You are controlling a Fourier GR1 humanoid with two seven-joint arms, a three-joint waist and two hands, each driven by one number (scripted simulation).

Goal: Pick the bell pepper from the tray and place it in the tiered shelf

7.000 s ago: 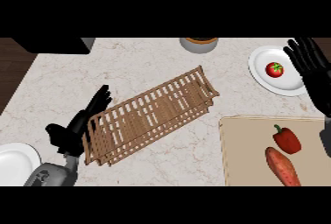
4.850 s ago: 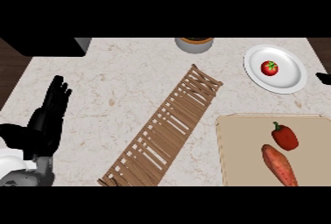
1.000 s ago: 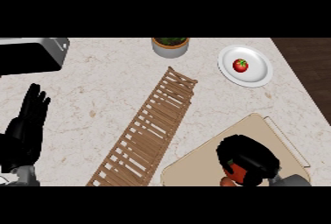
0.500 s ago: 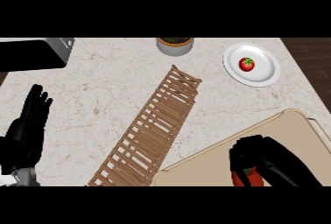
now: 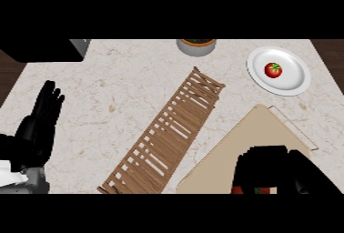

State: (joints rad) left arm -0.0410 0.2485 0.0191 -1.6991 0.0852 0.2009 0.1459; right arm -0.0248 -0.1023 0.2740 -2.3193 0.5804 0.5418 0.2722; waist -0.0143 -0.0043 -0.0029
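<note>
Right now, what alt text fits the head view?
The right hand covers something red on the tray at lower right. A wooden tiered shelf runs diagonally across the counter, the left hand rests open at left, and a plate holds a tomato.

At the lower right of the frame, the right hand [image 5: 275,170] curls over the tray [image 5: 259,136], hiding all but a red sliver of the bell pepper [image 5: 264,190] at the bottom edge, which also cuts off the tray's near end and the wrist.
</note>
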